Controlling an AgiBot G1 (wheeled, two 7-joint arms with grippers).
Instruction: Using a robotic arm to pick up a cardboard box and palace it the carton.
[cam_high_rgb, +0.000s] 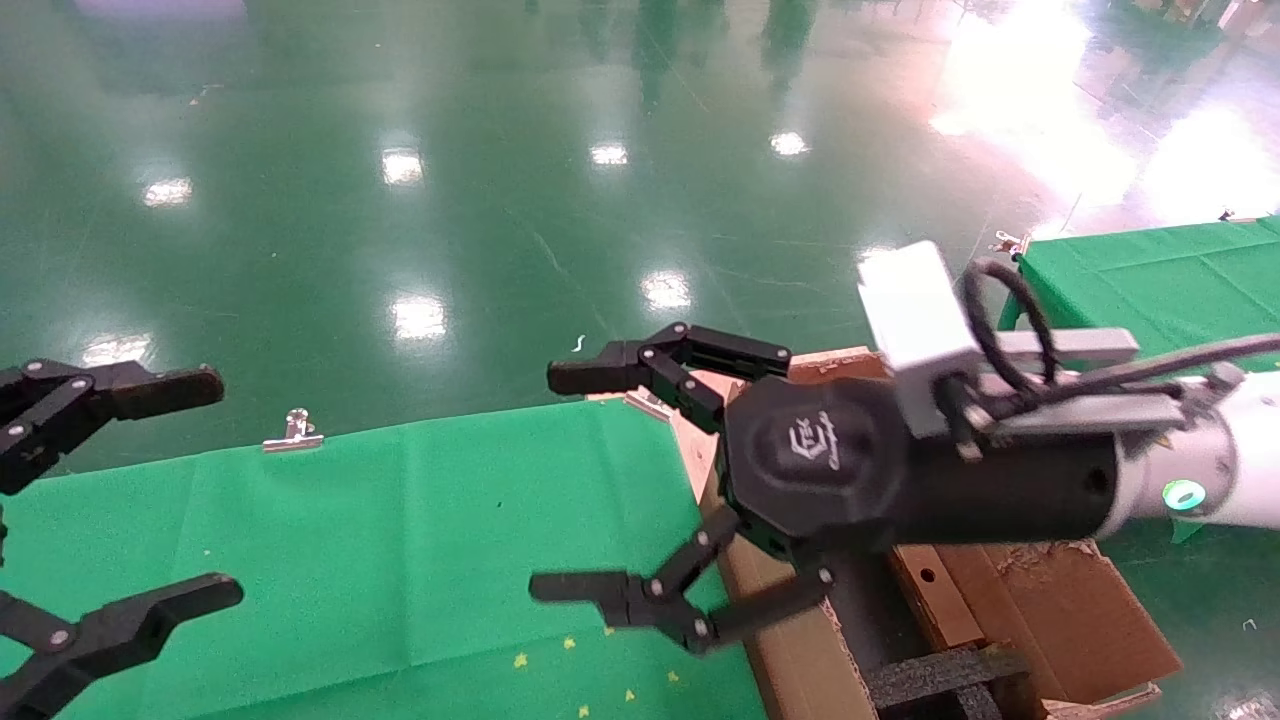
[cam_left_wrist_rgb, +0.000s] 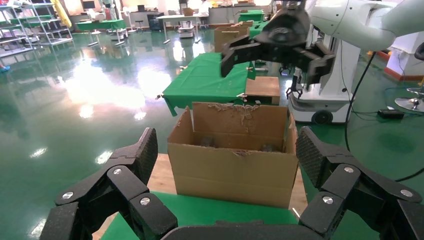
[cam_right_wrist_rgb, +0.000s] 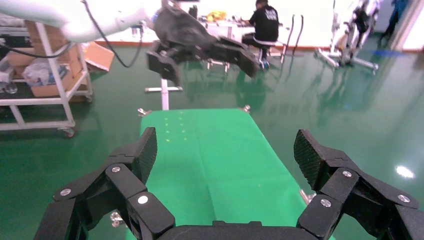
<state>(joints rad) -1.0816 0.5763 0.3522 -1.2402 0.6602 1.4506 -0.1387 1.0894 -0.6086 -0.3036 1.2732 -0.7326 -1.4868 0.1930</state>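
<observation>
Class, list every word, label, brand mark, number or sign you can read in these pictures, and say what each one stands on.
White logo with a line of script under it, on the black wrist housing of the right gripper, head view: too blurred to read.
Carton, left wrist view: plain faces, no print visible.
Green cloth over the table: small yellow star marks, no letters.
Left gripper: no markings visible.
No other text can be read.

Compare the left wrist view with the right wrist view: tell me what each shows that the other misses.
Only the left wrist view shows the carton with torn edges, and the right tool open above it. Only the right wrist view shows the long green-covered table, with nothing on it but small yellow specks, and the left tool open beyond it. Both share the glossy green floor.
</observation>
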